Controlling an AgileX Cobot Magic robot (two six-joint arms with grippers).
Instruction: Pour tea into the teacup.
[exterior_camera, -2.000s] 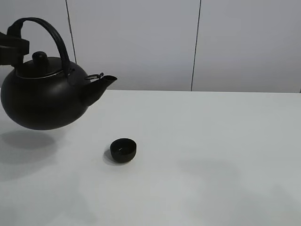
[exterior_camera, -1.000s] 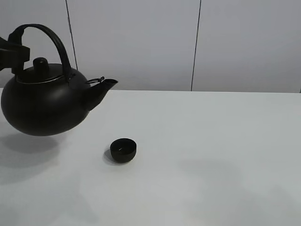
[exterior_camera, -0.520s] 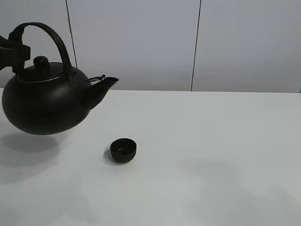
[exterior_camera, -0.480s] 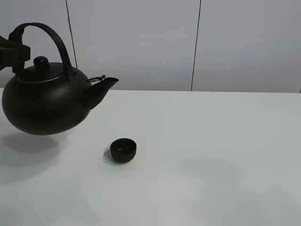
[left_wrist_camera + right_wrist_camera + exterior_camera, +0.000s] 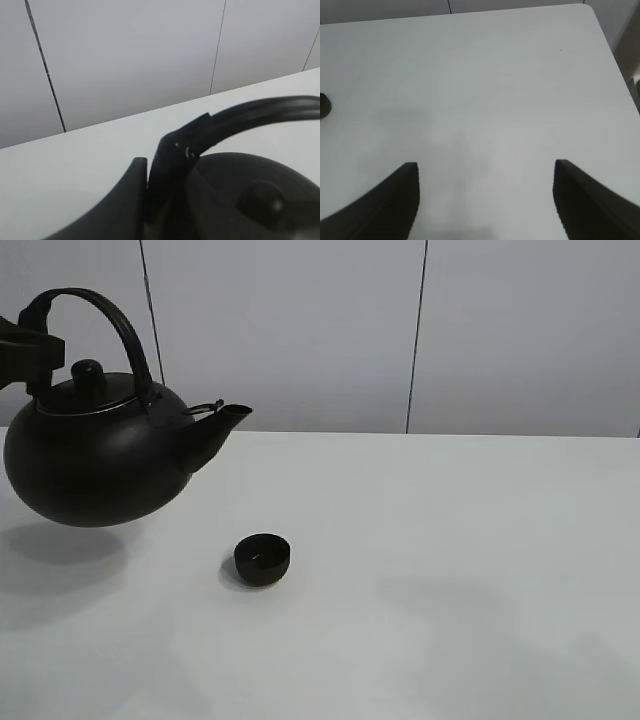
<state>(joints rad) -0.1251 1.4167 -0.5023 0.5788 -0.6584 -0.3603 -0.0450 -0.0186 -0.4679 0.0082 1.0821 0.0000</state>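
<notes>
One broad white surface (image 5: 450,570) carries the whole scene and is bare apart from the cup, which leaves the pour plenty of room. Above its far-left part hangs the big black kettle (image 5: 90,460), clear of the surface with its shadow lying below. The left fingers (image 5: 22,345) are clamped onto the far end of its arched handle (image 5: 110,315), so the body hangs under the grip and sits almost level. The lid knob (image 5: 87,370) points up and the spout (image 5: 215,430) angles upward to the right, toward the cup. Held like this, the kettle is probably lined up for a tilt, but nothing looks ready to run out yet.

On the right side, the right fingers (image 5: 390,200) stand apart with nothing between them, hovering over bare surface well away from the cup. They seem simply to be keeping out of the way.

The teacup (image 5: 262,559) stands upright on the surface, left of centre, below the spout tip and slightly to its right. It is small, round, matte black and handleless. A faint glint shows inside, though I cannot tell whether it holds liquid. No trickle of tea is visible anywhere between spout and cup.
</notes>
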